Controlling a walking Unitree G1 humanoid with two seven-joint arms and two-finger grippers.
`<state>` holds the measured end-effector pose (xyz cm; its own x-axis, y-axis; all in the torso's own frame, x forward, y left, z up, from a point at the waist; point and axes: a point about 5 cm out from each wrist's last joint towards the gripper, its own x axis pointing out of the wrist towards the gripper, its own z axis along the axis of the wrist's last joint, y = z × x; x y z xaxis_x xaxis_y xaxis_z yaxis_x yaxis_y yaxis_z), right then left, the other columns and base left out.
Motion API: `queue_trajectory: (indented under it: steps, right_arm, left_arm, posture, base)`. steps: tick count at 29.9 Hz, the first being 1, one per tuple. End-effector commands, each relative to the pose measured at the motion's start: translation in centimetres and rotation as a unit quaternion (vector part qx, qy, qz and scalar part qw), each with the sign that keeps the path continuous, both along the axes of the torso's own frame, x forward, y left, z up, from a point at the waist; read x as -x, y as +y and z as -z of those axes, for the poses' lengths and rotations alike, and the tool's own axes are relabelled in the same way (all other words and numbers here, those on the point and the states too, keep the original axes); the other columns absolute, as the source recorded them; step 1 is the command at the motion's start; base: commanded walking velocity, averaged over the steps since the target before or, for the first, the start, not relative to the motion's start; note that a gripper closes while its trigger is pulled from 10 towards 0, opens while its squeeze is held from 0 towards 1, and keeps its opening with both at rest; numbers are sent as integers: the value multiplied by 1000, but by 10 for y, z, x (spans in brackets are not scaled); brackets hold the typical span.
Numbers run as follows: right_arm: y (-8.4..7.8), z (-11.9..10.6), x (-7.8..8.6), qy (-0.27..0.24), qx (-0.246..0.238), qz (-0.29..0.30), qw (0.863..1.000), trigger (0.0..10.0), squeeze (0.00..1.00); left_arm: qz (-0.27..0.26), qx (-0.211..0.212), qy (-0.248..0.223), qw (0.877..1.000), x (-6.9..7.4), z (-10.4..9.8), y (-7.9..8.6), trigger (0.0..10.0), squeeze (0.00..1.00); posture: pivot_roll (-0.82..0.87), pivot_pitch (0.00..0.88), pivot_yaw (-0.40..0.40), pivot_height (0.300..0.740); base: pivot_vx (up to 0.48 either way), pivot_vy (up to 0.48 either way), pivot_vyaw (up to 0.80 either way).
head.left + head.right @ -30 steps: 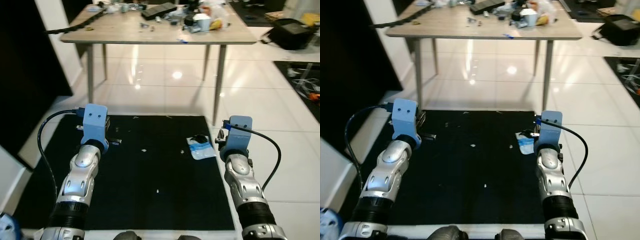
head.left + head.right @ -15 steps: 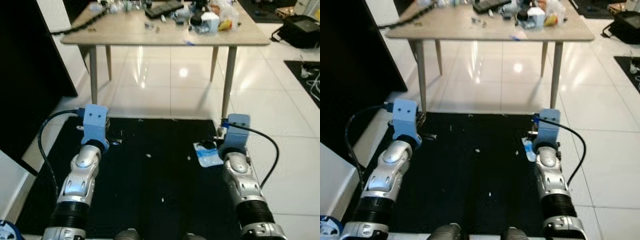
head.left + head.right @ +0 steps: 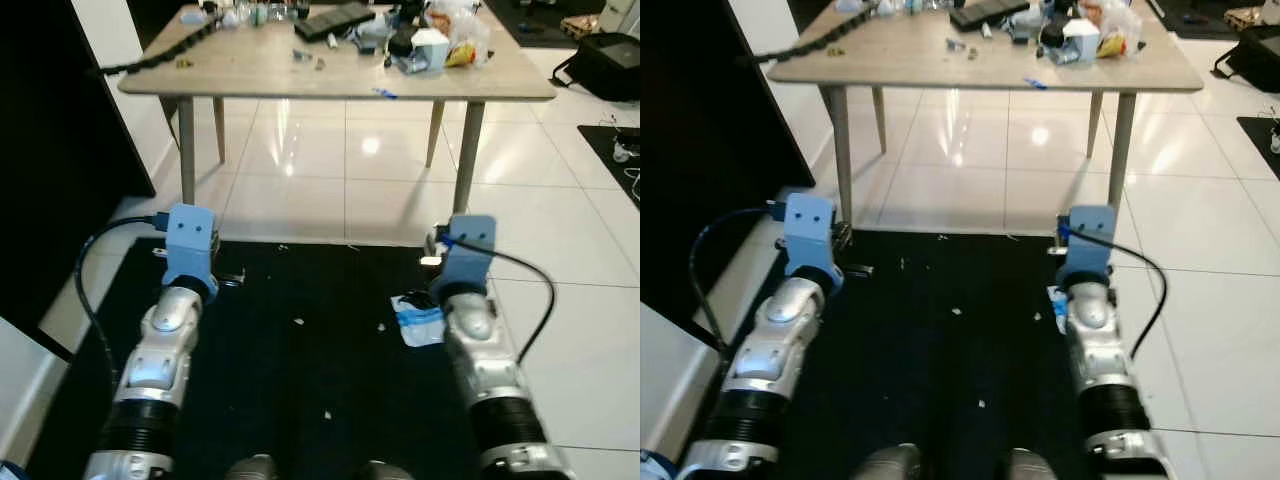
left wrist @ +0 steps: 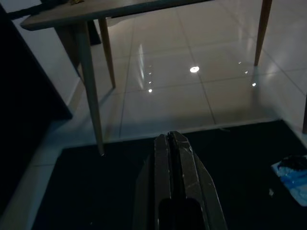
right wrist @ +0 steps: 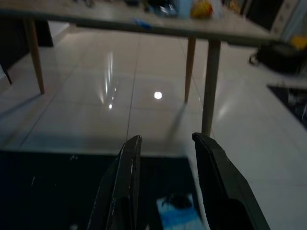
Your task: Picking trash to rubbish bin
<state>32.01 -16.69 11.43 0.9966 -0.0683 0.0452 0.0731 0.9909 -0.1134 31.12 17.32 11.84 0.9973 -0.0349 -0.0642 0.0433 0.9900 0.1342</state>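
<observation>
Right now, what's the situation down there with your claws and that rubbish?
Left gripper shut, idle. Right gripper open, above the blue wrapper on the black mat. Nothing blocking it.

wrapper on mat, right side | table beyond mat | bag far right

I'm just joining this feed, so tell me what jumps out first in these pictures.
A blue and white wrapper lies on the black mat, just beside the right gripper, whose fingers are open. The left gripper is shut, over the mat's other side. Beyond stands a cluttered wooden table on glossy white tiles.
</observation>
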Motion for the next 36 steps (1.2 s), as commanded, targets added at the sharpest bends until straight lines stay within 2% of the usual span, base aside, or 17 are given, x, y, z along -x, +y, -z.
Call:
queue_trajectory:
  steps: [1, 9, 20, 30, 36]
  right_arm:
    - [19, -3, 1, -13, 13, -49, 999, 10000, 0]
    - [30, -6, 2, -25, 0, -76, 997, 10000, 0]
    - [39, -5, 8, -27, -5, -97, 995, 10000, 0]
    - [38, -4, 8, -27, -8, -85, 996, 10000, 0]
    - [36, -2, 8, -23, 9, -83, 996, 10000, 0]
  left_arm:
    - [1, 1, 6, 1000, 2, 3, -1, 10000, 0]
    - [14, 5, 7, 1000, 2, 3, -9, 10000, 0]
    - [1, -3, 6, 1000, 0, 2, -2, 10000, 0]
    - [-5, -2, 2, 1000, -1, 1, -2, 10000, 0]
    - [-9, -2, 4, 1000, 0, 1, 1, 10000, 0]
  posture:
    - [33, 45, 20, 740]
    - [32, 45, 21, 740]
    - [30, 46, 21, 740]
    - [32, 52, 23, 740]
    - [32, 52, 23, 740]
  base:
    - [322, 0, 0]
    - [324, 0, 0]
    - [324, 0, 0]
    - [319, 0, 0]
    - [319, 0, 0]
